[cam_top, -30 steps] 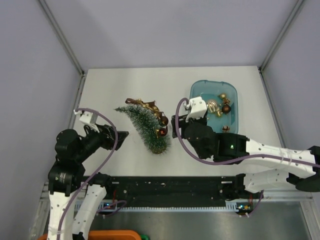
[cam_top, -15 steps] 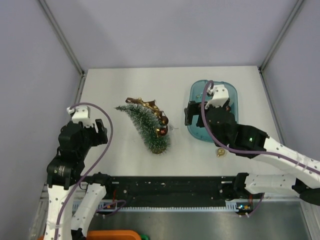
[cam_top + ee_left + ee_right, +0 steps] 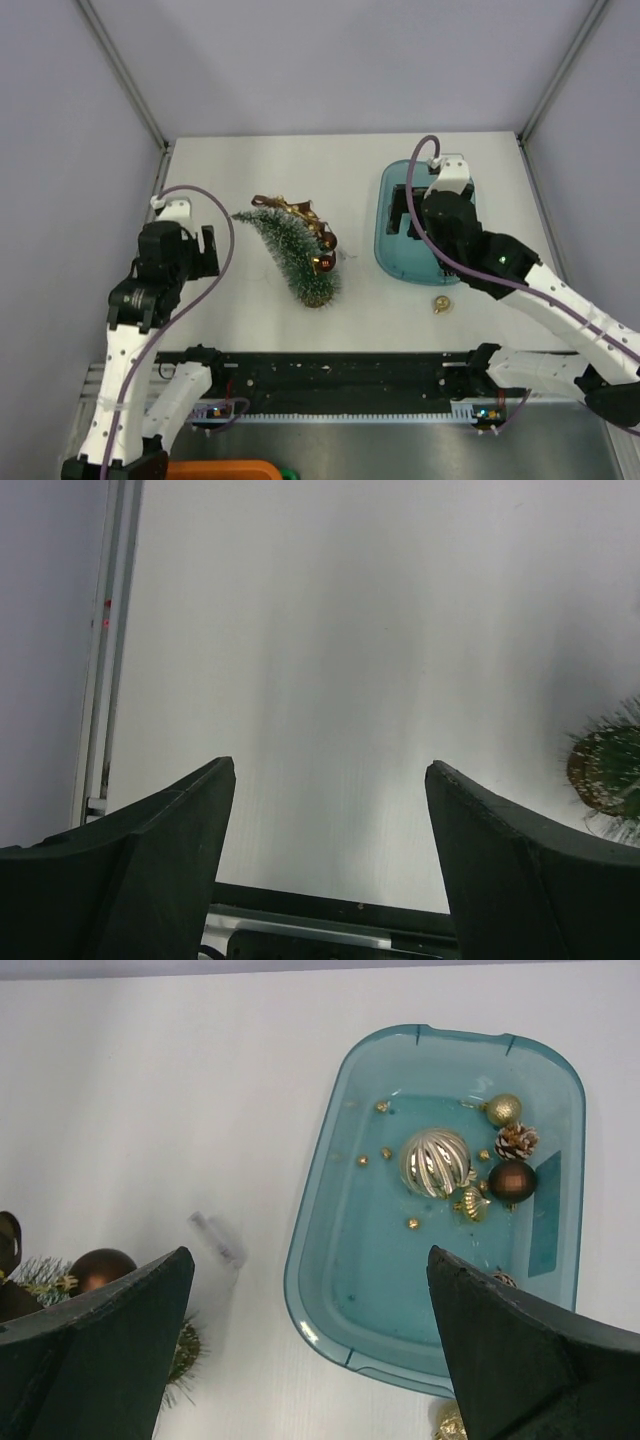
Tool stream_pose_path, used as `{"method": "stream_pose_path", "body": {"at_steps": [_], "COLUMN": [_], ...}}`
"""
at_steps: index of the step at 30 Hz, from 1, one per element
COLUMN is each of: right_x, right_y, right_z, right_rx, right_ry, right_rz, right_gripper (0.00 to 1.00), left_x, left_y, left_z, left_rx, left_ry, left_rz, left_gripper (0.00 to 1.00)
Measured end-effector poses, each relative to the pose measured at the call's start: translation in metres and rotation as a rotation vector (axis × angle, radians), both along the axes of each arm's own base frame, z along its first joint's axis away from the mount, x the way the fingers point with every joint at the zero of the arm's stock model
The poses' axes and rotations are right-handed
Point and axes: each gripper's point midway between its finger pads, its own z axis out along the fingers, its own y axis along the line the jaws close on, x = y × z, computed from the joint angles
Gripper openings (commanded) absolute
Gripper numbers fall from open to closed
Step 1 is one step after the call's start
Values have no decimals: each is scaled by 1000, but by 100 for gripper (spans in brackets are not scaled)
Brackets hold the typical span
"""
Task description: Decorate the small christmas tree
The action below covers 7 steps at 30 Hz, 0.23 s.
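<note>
The small christmas tree (image 3: 287,248) lies tipped over on the white table, with its brown base (image 3: 318,291) toward the near edge. It carries brown balls (image 3: 322,262) and a gold ribbon (image 3: 285,207). Its base also shows at the right edge of the left wrist view (image 3: 608,773). My left gripper (image 3: 206,250) is open and empty, left of the tree (image 3: 330,765). My right gripper (image 3: 404,214) is open and empty above the blue tray's (image 3: 392,258) left rim (image 3: 310,1255). The tray (image 3: 330,1260) holds a striped ball (image 3: 436,1161), a brown ball (image 3: 512,1181), a pinecone (image 3: 517,1141) and gold ornaments.
A gold ornament (image 3: 440,304) lies loose on the table in front of the tray; it also shows in the right wrist view (image 3: 452,1422). A small clear tube (image 3: 217,1238) lies between tree and tray. A black rail (image 3: 340,375) runs along the near edge.
My right arm has swung from beside the tree back and right over the tray. A gold ornament now lies on the table. My left arm has drawn back and turned.
</note>
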Motion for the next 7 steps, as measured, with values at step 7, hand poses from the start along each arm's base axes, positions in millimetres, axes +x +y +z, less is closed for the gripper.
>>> {"method": "stream_pose_path", "body": {"at_steps": [7], "right_x": [10], "right_y": [-10], "right_z": [-3], "right_rx": [21], "right_ry": [22], "right_rz": [-16], "right_gripper": [99], "left_x": [7], "left_y": [7], "left_z": [-12], "left_rx": [37], "left_ry": [76], "left_rz": [33], "left_gripper": [83]}}
